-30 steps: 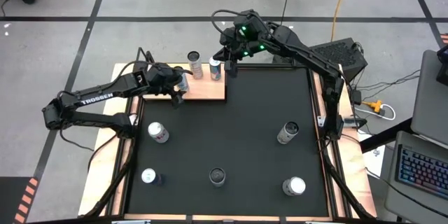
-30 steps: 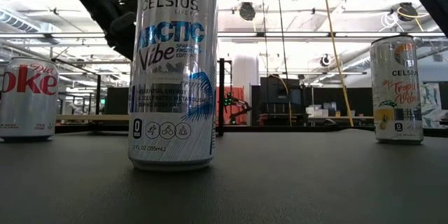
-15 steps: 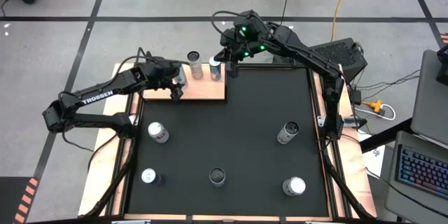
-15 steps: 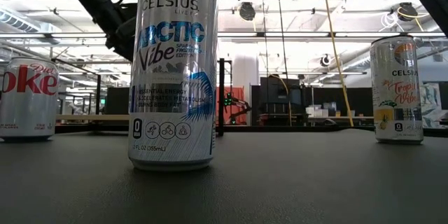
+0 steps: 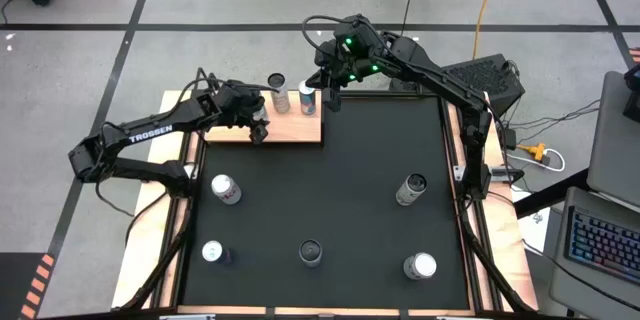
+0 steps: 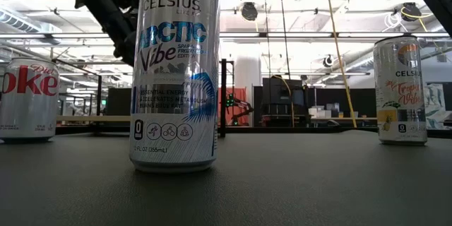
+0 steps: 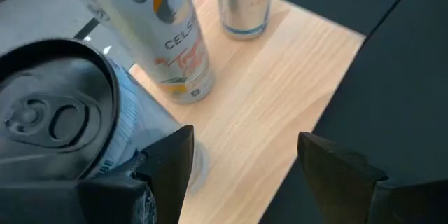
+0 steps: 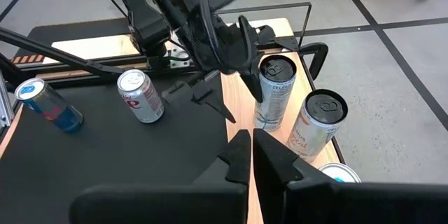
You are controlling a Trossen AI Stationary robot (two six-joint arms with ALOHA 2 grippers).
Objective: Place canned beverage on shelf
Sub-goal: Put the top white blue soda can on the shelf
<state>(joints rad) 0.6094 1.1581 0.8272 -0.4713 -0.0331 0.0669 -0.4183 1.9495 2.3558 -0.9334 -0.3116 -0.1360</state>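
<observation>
1. While the right tool (image 5: 329, 97) hangs pressed together over the far edge of the worktop (image 5: 340, 180), the left tool (image 5: 258, 125) has shifted along the shelf (image 5: 290, 128) over the past second, its arm swinging a little farther over the board's near-left part.
2. In the left wrist view a can (image 7: 56, 122) stands upright on the shelf, just beside the left tool's fingers (image 7: 171, 161); the gap between those fingers is bare wood, so the tool stands part-spread and pinches nothing.
3. Judged from this, the can has been set down and let go, and the arm is backing away.
4. Three cans now stand on the shelf: the one just placed (image 8: 276, 92), a pale can with orange print (image 8: 313, 122) next to it, and a blue-and-silver can (image 5: 308, 98) farther along.
5. Five more cans wait on the black mat (image 5: 330, 210), among them a red-and-silver one (image 5: 227, 189); the task looks well begun, not finished.
</observation>
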